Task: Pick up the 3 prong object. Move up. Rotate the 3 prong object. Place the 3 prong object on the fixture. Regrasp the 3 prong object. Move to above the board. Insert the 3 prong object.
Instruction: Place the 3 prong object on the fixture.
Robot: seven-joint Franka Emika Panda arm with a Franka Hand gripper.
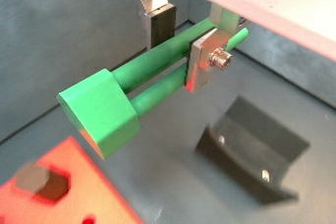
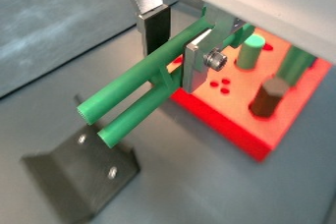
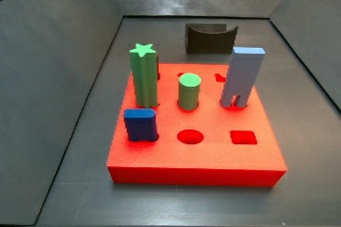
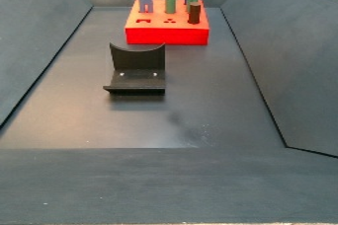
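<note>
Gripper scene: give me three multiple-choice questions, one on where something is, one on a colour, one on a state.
1. Where is the 3 prong object?
A. in the board
B. between the gripper's fingers
C. on the fixture

2. What colour is the board?
A. red
B. blue
C. yellow

3. What state is the fixture in?
A. bare
B. carrying the green bar
C. stacked on the board

Answers:
1. B: both wrist views show the gripper, up off the floor, clamped on it.
2. A: it is red in both side views.
3. A: nothing rests on it in a side view.
</note>
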